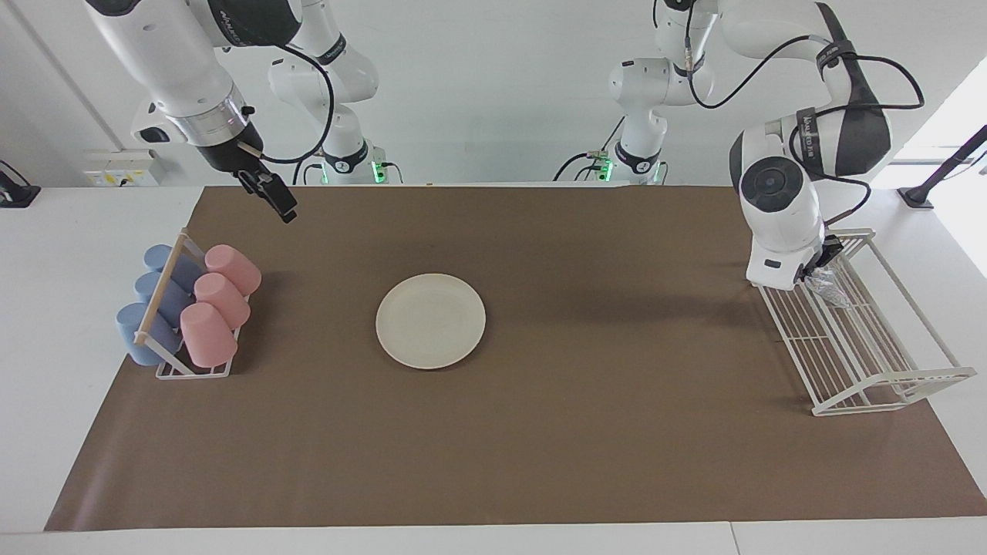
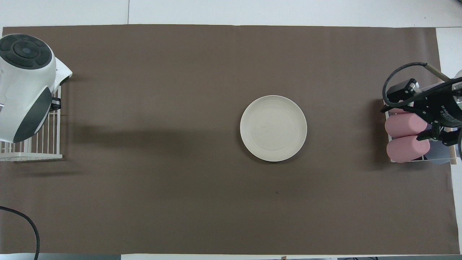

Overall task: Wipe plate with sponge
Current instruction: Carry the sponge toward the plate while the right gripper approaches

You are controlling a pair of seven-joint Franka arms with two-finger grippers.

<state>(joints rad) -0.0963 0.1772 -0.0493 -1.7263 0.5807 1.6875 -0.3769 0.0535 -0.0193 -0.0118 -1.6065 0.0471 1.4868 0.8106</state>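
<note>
I carry the load slowly from the white rack (image 1: 864,339) at the right edge toward the frame's middle, keeping it high. My left gripper (image 1: 819,270) is clamped on the sponge (image 1: 829,287), a small silvery glittery wad. The plate (image 1: 430,321), cream and round, lies at centre. My right gripper (image 1: 276,202) waits wide, upper left.

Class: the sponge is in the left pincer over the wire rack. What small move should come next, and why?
Probably carry the sponge toward the plate. The left pincer is shut on it above the rack, and the plate lies bare mid-table. The right pincer waits open by the cups.
</note>
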